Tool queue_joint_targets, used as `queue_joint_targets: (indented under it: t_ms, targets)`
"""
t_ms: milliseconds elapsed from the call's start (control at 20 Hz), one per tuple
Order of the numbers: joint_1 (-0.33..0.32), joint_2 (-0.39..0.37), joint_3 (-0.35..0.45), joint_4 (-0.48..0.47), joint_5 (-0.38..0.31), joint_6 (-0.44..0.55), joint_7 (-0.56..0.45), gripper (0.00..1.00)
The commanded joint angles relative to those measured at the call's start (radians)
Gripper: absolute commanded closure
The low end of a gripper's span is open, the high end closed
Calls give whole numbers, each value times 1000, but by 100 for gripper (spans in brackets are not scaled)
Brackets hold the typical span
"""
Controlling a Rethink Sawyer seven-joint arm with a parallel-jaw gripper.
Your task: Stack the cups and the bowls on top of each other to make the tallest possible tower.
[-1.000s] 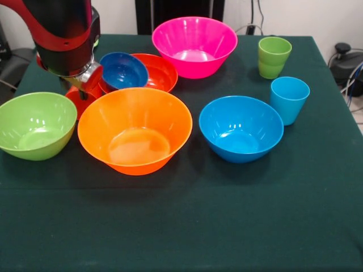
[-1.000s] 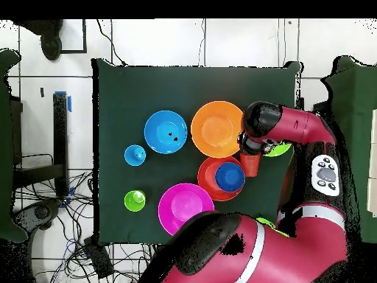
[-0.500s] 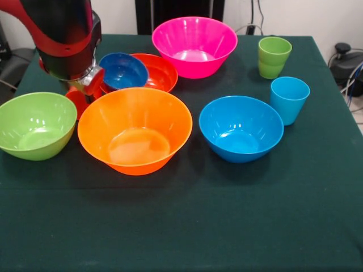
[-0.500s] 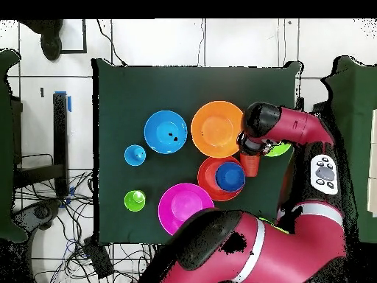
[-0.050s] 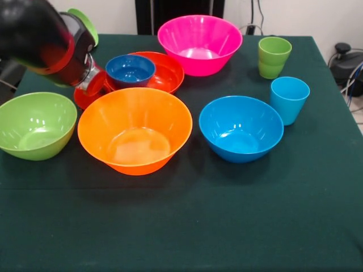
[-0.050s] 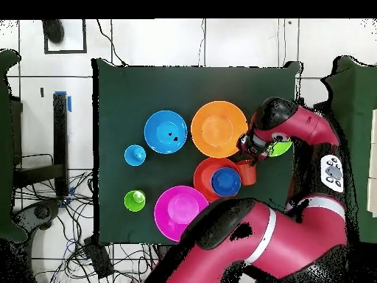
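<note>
Early step: nothing tall built yet; only the small dark blue bowl [image 5: 130, 69] nests in the red-orange bowl [image 5: 164, 71].

Gripper [image 5: 89, 85] sits low at the orange cup [image 5: 89, 95], between the lime green bowl [image 5: 35, 123] and the large orange bowl [image 5: 135, 129]. Wrist hides the fingers; cannot tell whether it grips the cup.

Cup seems tilted, long axis leaning, mouth direction unclear.

Next move likely calls for lifting the cup clear of both rims, then levelling it before placing. All on the dark green surface [image 5: 227, 215].
</note>
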State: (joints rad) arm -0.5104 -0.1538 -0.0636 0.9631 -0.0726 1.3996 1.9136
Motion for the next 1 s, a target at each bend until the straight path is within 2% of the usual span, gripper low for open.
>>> queue_joint_targets:
  t_ms: [50,300,350,800,1000]
  targets:
    - [11,127,60,31,37,35,147,0]
    - [22,124,44,34,37,30,113,0]
    - [25,124,39,34,40,30,106,100]
    - [32,134,28,6,29,36,71,100]
    - [44,132,15,-1,20,-2,81,100]
